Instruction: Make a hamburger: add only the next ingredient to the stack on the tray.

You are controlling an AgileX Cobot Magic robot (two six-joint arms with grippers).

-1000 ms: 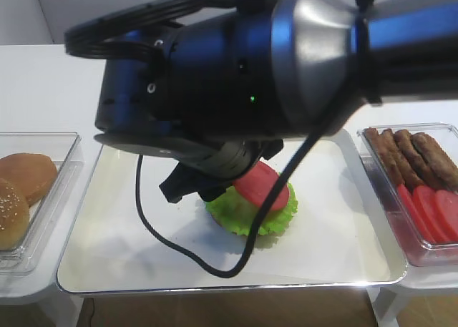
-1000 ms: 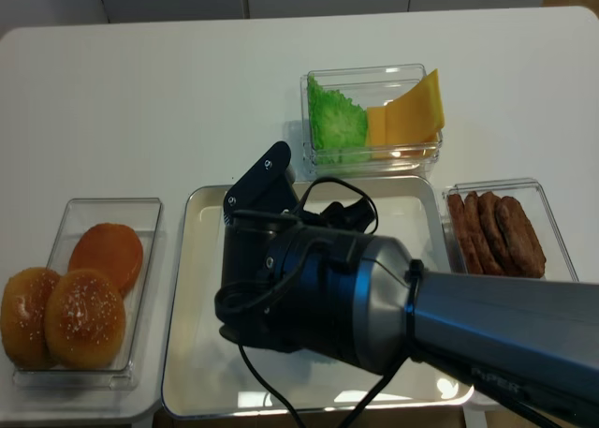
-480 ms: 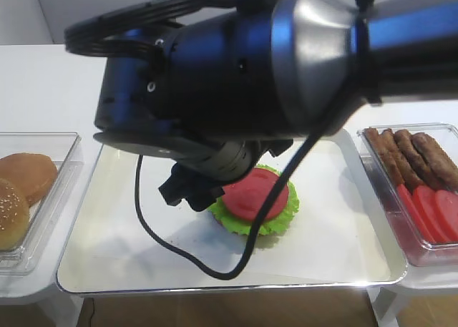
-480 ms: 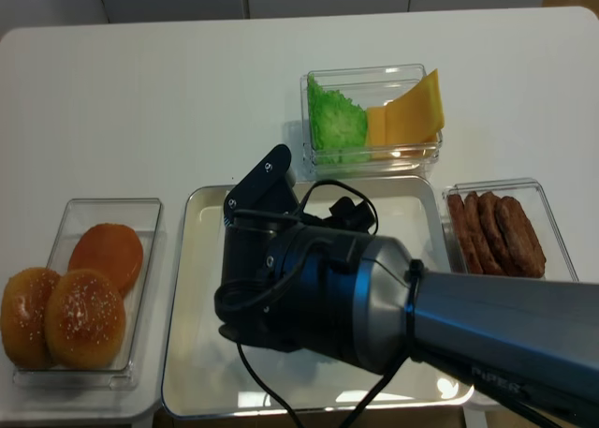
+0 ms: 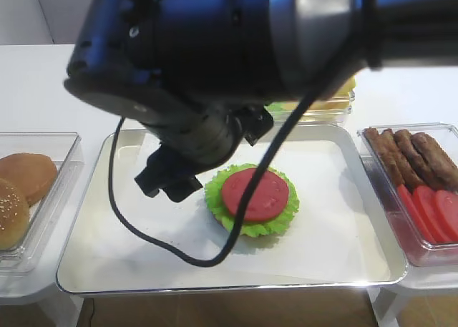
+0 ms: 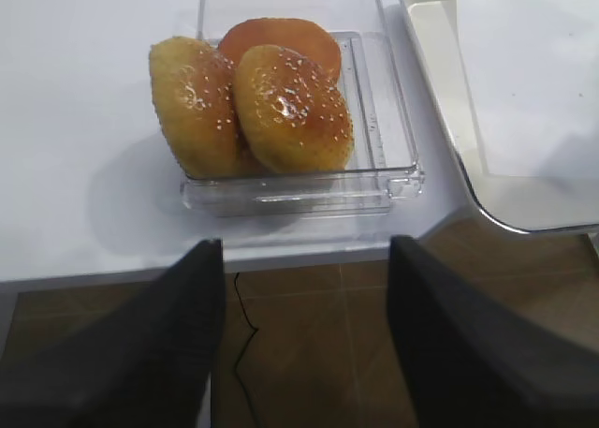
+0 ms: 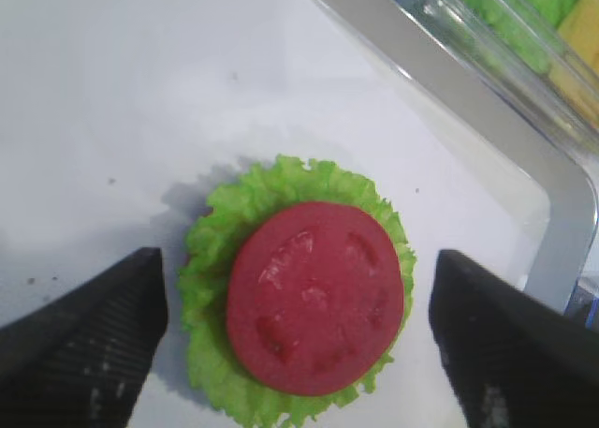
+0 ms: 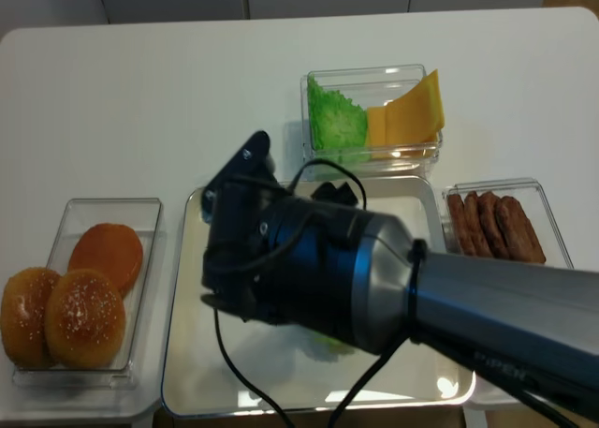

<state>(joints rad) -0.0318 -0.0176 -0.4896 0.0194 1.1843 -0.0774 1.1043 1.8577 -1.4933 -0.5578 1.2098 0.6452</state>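
Observation:
The flat red tomato slice (image 5: 255, 194) (image 7: 314, 297) lies centred on the stack's ruffled green lettuce leaf (image 5: 215, 202) (image 7: 208, 287), which sits on the white-lined silver tray (image 5: 107, 245) (image 7: 562, 199). My right gripper (image 7: 298, 259) hovers a little above it, behind and to the left, open, with its two dark fingers (image 7: 94, 334) wide apart and touching nothing. In the exterior high view one finger (image 5: 168, 182) hangs left of the stack. My left gripper (image 6: 304, 259) is open and empty, off the table's front edge near the buns.
A clear bin of buns (image 5: 21, 191) (image 6: 281, 110) stands left of the tray. A bin with brown patties and spare tomato slices (image 5: 422, 191) is on the right. Behind the tray, a bin holds lettuce and cheese (image 8: 374, 119). The right arm's black cable (image 5: 179, 255) droops over the tray.
My right gripper opened and let go of the tomato slice, which dropped from a tilt to lie flat on the lettuce. The gripper then rose clear of it.

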